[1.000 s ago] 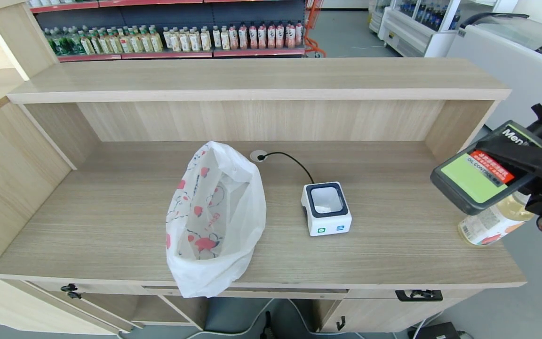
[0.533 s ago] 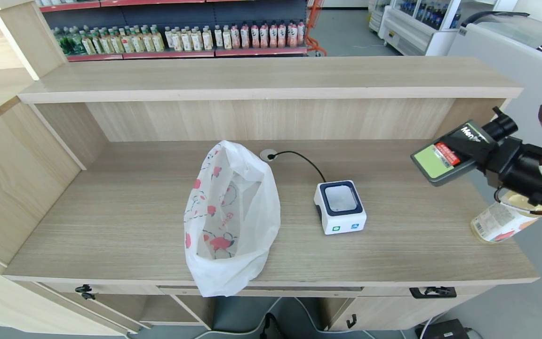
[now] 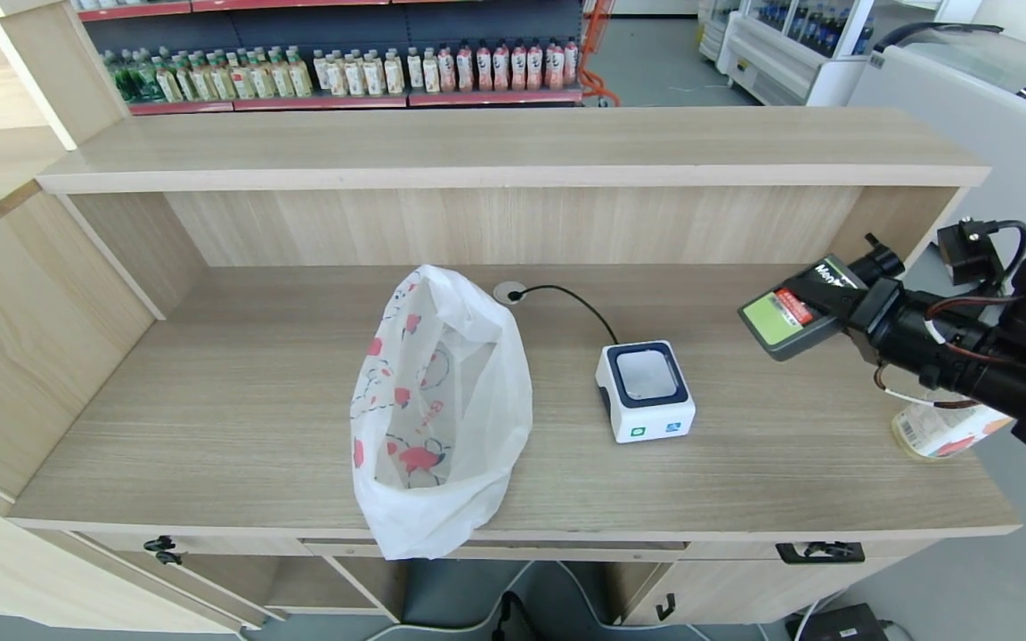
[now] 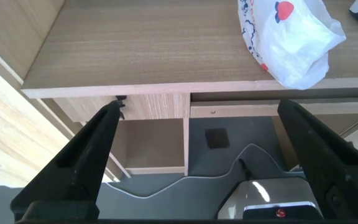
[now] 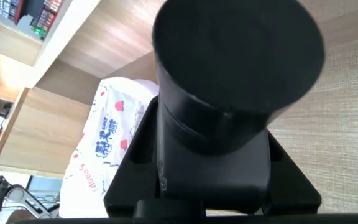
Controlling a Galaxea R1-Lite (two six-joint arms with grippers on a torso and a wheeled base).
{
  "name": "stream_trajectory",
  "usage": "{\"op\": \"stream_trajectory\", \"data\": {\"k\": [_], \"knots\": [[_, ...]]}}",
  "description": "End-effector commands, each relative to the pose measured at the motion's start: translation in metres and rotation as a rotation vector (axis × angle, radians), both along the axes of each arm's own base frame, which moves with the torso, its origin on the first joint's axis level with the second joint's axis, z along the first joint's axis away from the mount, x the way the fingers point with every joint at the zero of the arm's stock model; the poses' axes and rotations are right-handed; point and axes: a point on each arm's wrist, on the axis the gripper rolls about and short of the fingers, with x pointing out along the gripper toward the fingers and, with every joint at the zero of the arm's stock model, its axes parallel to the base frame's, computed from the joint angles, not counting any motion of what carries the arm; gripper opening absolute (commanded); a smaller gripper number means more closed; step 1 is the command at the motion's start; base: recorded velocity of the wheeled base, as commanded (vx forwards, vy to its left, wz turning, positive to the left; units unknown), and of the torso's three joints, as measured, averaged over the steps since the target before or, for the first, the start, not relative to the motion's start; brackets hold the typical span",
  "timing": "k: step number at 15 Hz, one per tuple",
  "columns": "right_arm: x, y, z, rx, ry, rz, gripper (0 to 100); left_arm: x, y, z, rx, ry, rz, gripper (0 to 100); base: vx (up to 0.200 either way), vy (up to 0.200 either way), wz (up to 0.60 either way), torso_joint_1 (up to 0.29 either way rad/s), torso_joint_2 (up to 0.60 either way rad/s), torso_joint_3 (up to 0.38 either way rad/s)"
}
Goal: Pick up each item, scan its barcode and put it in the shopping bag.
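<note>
1. Head view:
   - The right claw (image 3: 874,312) is clamped on a dark tube (image 3: 789,312) with a green label. It holds the tube in the air to the right of the scanner (image 3: 645,392), not yet over its window.
   - The shopping bag (image 3: 437,418) stands open near the scanner's left side, and nothing shows inside it.
   - A bottle (image 3: 945,429) stands well to the scanner's right, at the counter's (image 3: 210,418) end, partly hidden by the arm.
   - The step in hand looks like the scan. Next, the tube's barcode must be brought over the scanner window and turned to face it. I cannot see where the barcode sits.
   - Count: one bag, one scanner, one tube and one bottle.

2. Left wrist view:
   - The left claw (image 4: 197,162) hangs below the counter's front edge, on the bag's side and away from the scanner. Its two fingers are spread wide apart with nothing between them.
   - One corner of the bag hangs over the counter's edge.

3. Right wrist view:
   - The tube's black cap (image 5: 238,43) points at the camera, and the claw's two fingers are pressed against the tube's sides.
   - The bag lies beyond on the counter.
   - If the bottle is the second item, it waits its turn.
</note>
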Motion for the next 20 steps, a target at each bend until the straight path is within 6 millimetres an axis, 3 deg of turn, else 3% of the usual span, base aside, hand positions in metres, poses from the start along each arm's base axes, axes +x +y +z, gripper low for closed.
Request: {"op": "stream_trajectory", "data": {"k": [1,9,20], "knots": [[0.003,0.002,-0.005,-0.001,0.017,0.022,0,0.000,0.000,0.000,0.000,0.000,-0.001,100,0.000,0.000,0.00,0.000,0.00,0.000],[0.011,0.019,-0.020,-0.016,0.017,0.073,0,0.000,0.000,0.000,-0.006,0.000,0.000,100,0.000,0.000,0.00,0.000,0.00,0.000],[0.036,0.024,-0.033,-0.026,-0.010,0.078,0,0.000,0.000,0.000,-0.007,0.000,-0.002,100,0.000,0.000,0.00,0.000,0.00,0.000]]}}
